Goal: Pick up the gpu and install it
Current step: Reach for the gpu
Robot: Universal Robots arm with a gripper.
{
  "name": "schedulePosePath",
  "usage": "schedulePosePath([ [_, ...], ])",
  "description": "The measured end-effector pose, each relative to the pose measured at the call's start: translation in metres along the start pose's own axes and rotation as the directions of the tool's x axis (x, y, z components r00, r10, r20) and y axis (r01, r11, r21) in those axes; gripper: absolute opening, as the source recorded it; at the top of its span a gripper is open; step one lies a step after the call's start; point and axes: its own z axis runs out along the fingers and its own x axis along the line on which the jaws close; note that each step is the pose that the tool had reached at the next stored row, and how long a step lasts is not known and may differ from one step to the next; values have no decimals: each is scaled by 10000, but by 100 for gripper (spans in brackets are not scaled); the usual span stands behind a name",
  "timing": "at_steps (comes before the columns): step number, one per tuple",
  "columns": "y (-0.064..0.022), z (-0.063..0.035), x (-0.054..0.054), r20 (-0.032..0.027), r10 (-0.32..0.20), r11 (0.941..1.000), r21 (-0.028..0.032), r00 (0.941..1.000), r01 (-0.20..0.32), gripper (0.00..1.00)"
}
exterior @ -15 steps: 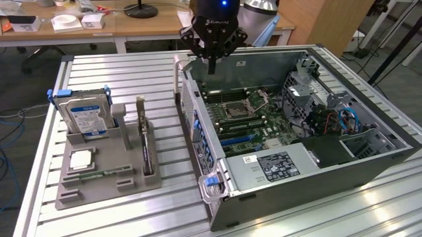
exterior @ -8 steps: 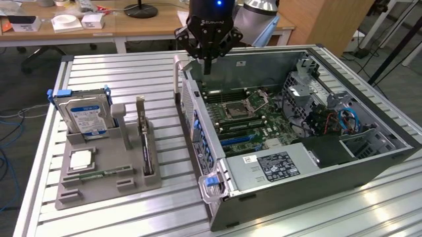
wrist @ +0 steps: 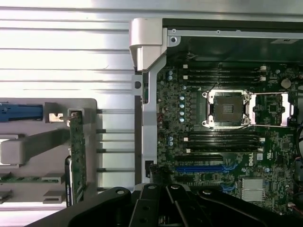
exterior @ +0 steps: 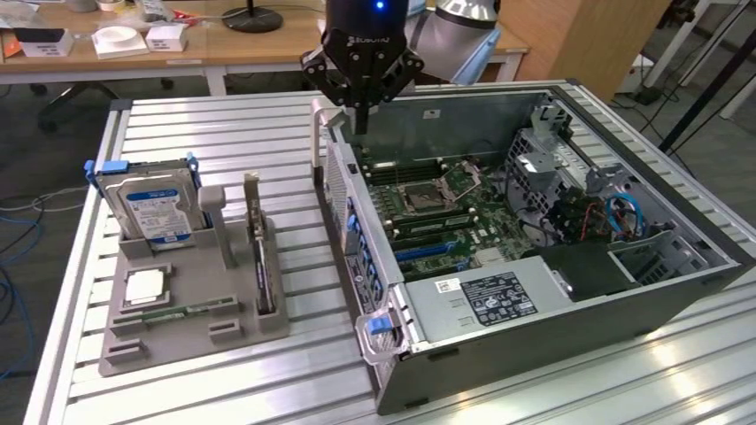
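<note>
A: Gripper status?
B: Gripper [exterior: 358, 124] hangs over the case [exterior: 567, 332] edge, fingers pressed together, nothing held.
A: GPU location?
B: GPU [exterior: 258, 257] stands on edge in the grey holder [exterior: 177, 341], apart from the case, toward the exterior view's left.

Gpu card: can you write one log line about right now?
gripper: shut, empty, above computer case edge | gpu: upright in grey holder, untouched
</note>
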Motion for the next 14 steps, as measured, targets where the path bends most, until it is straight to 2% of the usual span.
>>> schedulePosePath([
  [14,-2,0,149,-4,-101,9999,-2,9999,101,11],
])
